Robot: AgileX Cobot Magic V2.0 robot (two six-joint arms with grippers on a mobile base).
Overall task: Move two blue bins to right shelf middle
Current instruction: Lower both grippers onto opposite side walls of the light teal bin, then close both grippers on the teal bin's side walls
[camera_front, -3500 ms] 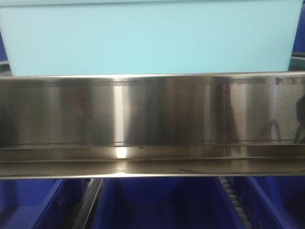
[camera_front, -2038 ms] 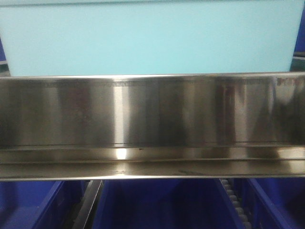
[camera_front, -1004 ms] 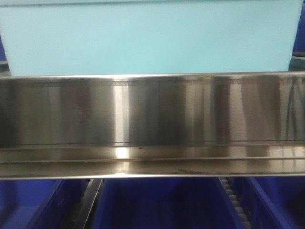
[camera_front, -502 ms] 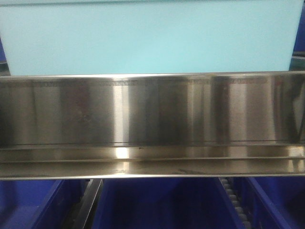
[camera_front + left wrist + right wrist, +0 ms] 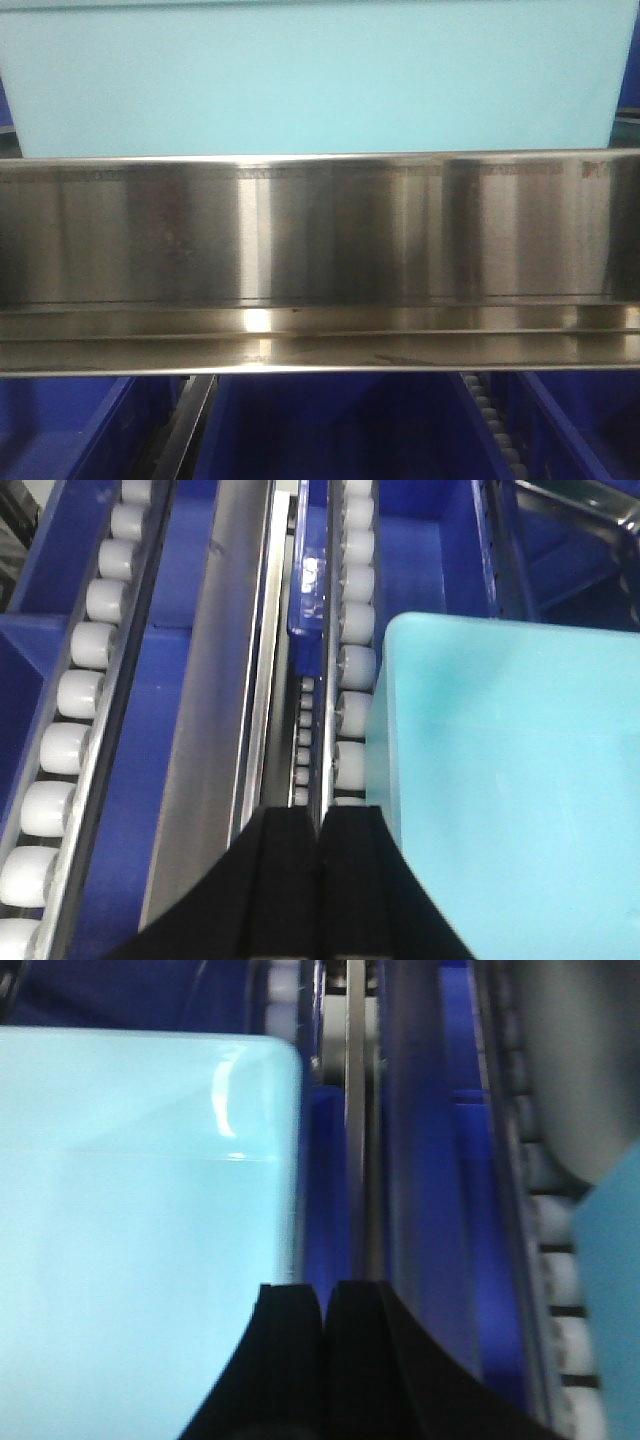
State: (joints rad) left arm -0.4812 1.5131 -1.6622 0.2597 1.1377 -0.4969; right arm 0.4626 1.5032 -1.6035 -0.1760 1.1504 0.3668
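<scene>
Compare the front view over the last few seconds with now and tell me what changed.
Nothing has visibly moved. The pale blue bin sits in the same place above the steel shelf rail, and the dark blue bins below are where they were. Only the reflections on the steel have shifted a little. No grasp or release shows in that view.

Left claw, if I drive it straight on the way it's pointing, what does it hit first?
Most likely the roller rail running right ahead of the left claw. The pale blue bin sits off to its right, out of that line. Depth is unclear, so it may pass above the rail.
</scene>
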